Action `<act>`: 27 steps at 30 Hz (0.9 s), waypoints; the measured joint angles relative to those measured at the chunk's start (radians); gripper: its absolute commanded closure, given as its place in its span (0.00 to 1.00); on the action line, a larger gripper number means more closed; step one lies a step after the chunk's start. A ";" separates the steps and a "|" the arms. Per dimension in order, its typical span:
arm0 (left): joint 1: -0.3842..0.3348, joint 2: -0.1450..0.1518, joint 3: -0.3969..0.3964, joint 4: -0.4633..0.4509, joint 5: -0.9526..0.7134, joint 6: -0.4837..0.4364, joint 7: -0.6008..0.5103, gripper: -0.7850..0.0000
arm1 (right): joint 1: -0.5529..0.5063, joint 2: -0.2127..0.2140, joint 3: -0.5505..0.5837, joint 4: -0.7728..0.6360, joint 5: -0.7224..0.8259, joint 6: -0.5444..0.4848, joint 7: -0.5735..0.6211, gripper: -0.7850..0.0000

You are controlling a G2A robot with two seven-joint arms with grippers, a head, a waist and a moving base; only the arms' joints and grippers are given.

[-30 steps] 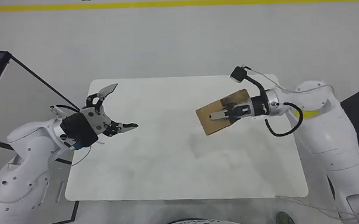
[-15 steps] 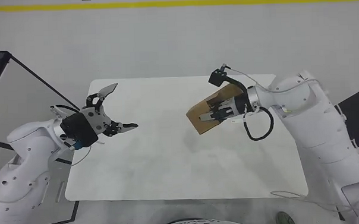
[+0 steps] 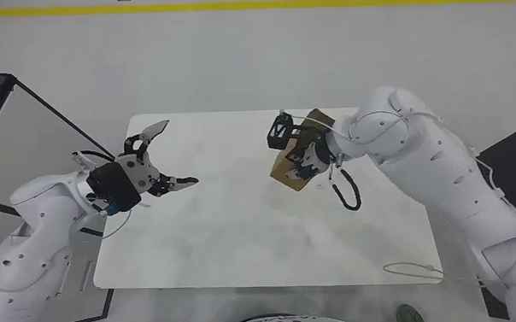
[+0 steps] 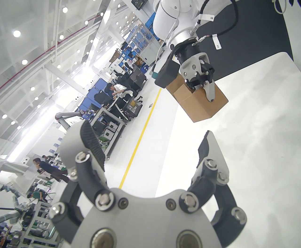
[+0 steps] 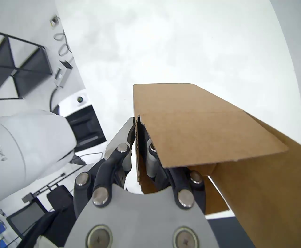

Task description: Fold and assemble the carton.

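Left: our left tool [image 3: 179,153] hangs wide open and empty over the left side of the surface [image 3: 244,238] | Right: our right tool [image 3: 302,162] pinches one wall of the carton [image 3: 284,171], tilted over the right half | Step: we think we are getting it ready to fold | Next: right tool needs to set the carton down and let go

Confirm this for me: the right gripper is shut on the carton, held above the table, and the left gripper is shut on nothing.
Not quite. The left gripper is open, its fingers spread wide with nothing between them, as the left wrist view shows. The rest is right: the right gripper is shut on the carton, held above the table.
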 measured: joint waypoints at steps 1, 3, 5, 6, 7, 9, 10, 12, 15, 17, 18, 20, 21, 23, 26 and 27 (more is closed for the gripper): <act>0.000 0.000 0.000 0.000 0.000 0.000 0.000 0.00 | 0.020 -0.010 -0.028 0.012 -0.015 -0.009 0.003 1.00; 0.000 0.000 0.000 0.000 0.000 0.000 0.000 0.00 | 0.062 -0.033 -0.093 0.042 -0.059 -0.021 0.005 1.00; 0.000 0.000 0.000 0.000 0.000 0.000 0.000 0.00 | 0.091 -0.057 -0.150 0.074 -0.084 -0.031 -0.016 1.00; 0.000 0.000 0.000 0.000 0.000 0.000 0.000 0.00 | 0.099 -0.066 -0.170 0.089 -0.087 -0.035 -0.026 1.00; 0.000 0.000 0.000 0.000 0.000 0.000 0.000 0.00 | 0.103 -0.071 -0.181 0.097 -0.087 -0.037 -0.032 1.00; 0.000 0.000 0.000 0.000 0.000 0.000 0.000 0.00 | 0.104 -0.072 -0.183 0.100 -0.087 -0.037 -0.034 1.00; 0.000 0.000 0.000 0.000 0.000 0.000 0.000 0.00 | 0.104 -0.072 -0.182 0.099 -0.086 -0.037 -0.033 1.00; 0.000 0.000 0.000 0.000 0.000 0.000 0.000 0.00 | 0.103 -0.071 -0.181 0.098 -0.086 -0.037 -0.033 1.00; 0.000 0.000 0.000 0.000 0.000 0.000 0.000 0.00 | 0.103 -0.071 -0.181 0.098 -0.086 -0.037 -0.032 1.00; 0.000 0.000 0.000 0.000 0.000 0.000 0.000 0.00 | 0.096 -0.072 -0.189 0.097 -0.095 -0.048 -0.039 1.00; 0.000 0.000 0.000 0.000 0.000 0.000 0.000 0.00 | 0.090 -0.073 -0.201 0.095 -0.111 -0.065 -0.043 1.00; 0.000 0.000 0.000 0.000 0.000 0.000 0.000 0.00 | 0.092 -0.081 -0.243 0.094 -0.167 -0.103 -0.060 1.00; 0.000 0.000 0.000 0.000 0.000 0.000 0.000 0.00 | 0.099 -0.087 -0.265 0.096 -0.189 -0.115 -0.073 1.00; 0.000 0.000 0.000 0.000 0.000 0.000 0.000 0.00 | 0.122 -0.101 -0.316 0.111 -0.232 -0.141 -0.102 1.00; 0.000 0.000 0.000 0.000 0.000 0.000 0.000 0.00 | 0.155 -0.128 -0.382 0.150 -0.280 -0.168 -0.129 1.00; 0.000 0.000 0.000 0.000 0.000 0.000 0.000 0.00 | 0.164 -0.137 -0.399 0.161 -0.290 -0.176 -0.137 1.00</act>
